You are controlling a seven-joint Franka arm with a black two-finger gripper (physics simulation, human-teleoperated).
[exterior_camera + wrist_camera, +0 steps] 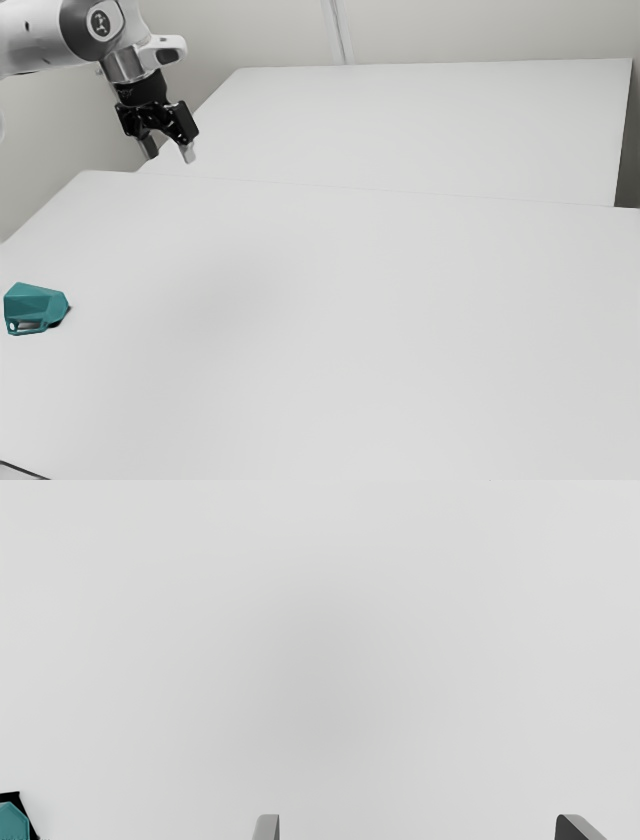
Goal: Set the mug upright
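Observation:
High above the table, at the exterior view's upper left, the black gripper (168,155) hangs open with nothing between its fingers. The teal faceted mug (38,305) lies on its side on the white table, near the exterior view's left edge, well away from the gripper and lower down. In the wrist view the gripper (417,827) has its two fingertips wide apart over bare table. Part of the mug (12,822) peeks in at that view's corner, outside the fingers, with a dark patch beside it.
The white table (350,320) extends across the exterior view. Behind it stands another white surface (420,125), with pale walls further back. A dark line crosses the exterior view's bottom left corner.

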